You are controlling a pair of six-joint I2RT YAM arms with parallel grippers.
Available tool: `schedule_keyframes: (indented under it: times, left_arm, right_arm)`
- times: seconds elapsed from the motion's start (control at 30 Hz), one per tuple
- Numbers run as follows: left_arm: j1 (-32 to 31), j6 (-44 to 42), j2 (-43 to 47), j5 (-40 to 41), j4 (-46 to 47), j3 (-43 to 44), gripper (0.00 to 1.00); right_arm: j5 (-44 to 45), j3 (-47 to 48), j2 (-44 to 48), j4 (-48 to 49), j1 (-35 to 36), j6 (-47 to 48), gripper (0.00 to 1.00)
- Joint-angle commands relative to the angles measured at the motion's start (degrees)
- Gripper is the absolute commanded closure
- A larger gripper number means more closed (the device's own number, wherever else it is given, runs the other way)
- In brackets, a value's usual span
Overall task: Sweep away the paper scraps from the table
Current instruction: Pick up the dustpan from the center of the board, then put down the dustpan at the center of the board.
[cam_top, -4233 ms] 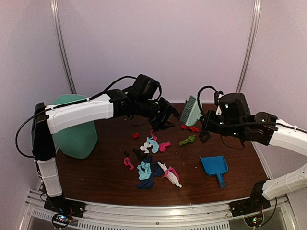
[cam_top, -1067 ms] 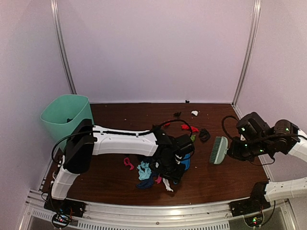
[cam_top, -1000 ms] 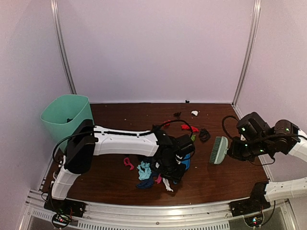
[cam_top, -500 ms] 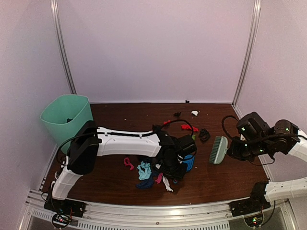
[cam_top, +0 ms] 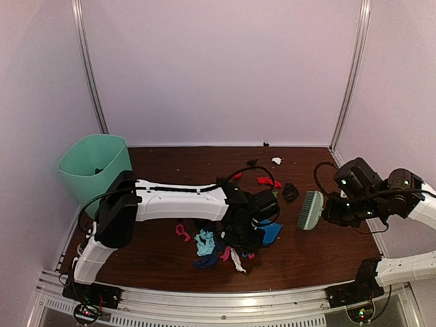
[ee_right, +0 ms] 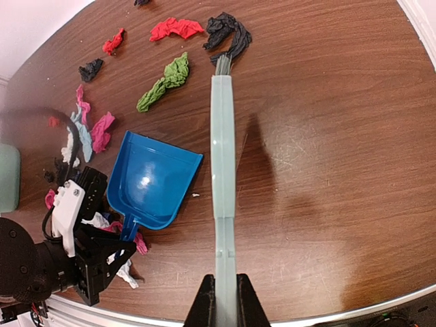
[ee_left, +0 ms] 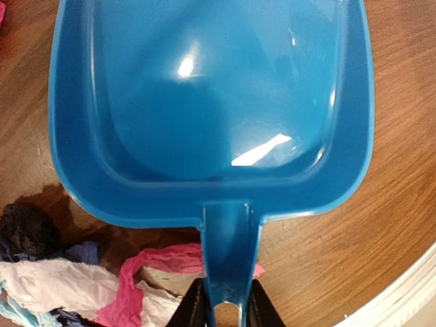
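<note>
Pinching the dustpan (ee_left: 211,102) handle in the left gripper (ee_left: 228,312), clenching the brush (ee_right: 223,136) in the right gripper (ee_right: 223,300). Recommending pressing the pan lip flat against the table (ee_right: 327,136), facing the paper scraps (ee_right: 163,83).

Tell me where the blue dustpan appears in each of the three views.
Top external: dustpan just right of centre, mostly hidden under the left gripper.
Left wrist: dustpan fills the upper picture, with its handle pointing down.
Right wrist: dustpan left of centre, beside the brush.
Shared landmark: the left gripper, its fingers on either side of the dustpan's handle.
</note>
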State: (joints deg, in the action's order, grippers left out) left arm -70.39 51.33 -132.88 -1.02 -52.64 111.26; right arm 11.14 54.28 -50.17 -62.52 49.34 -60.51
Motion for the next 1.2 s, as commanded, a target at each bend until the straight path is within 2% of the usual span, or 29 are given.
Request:
schedule_keyframes:
  times: [0.0, 0.17, 0.27, 0.57, 0.7, 0.83, 0.97, 1.17]
  left_arm:
    - [-0.1, -1.1, 5.8, 3.9, -1.9, 0.4, 0.73]
    - [-0.1, -1.5, 12.9, 6.0, -2.1, -3.8, 0.74]
    - [-0.1, -1.1, 19.3, 7.8, -3.3, -9.2, 0.74]
    - [-0.1, 9.9, 48.8, 13.8, -4.0, -42.3, 0.74]
    - [-0.1, 16.5, 58.8, 14.6, -4.3, -53.5, 0.74]
    - [0.0, 21.6, 64.6, 13.7, -3.3, -63.3, 0.74]
    - [-0.1, 24.2, 68.3, 13.2, -1.9, -68.6, 0.74]
    - [1.7, 21.5, 69.5, 11.3, 3.8, -74.9, 0.73]
  right_arm:
    - [4.3, 3.6, 0.9, -1.5, -0.3, 0.6, 1.0]
    - [7.0, 6.4, 1.1, -3.3, -0.3, 1.3, 1.0]
    - [7.6, 7.9, 0.4, -3.4, -0.3, 2.2, 1.0]
    - [6.2, 8.3, -2.9, 1.8, -0.4, 5.6, 1.0]
    - [4.5, 8.9, -6.2, 5.1, -0.5, 7.7, 1.0]
    - [2.5, 10.7, -9.9, 7.5, -0.6, 9.9, 1.0]
    - [1.2, 11.3, -12.3, 9.2, -0.6, 11.7, 1.0]
    - [-0.3, 11.0, -13.9, 11.4, -0.6, 12.3, 1.0]
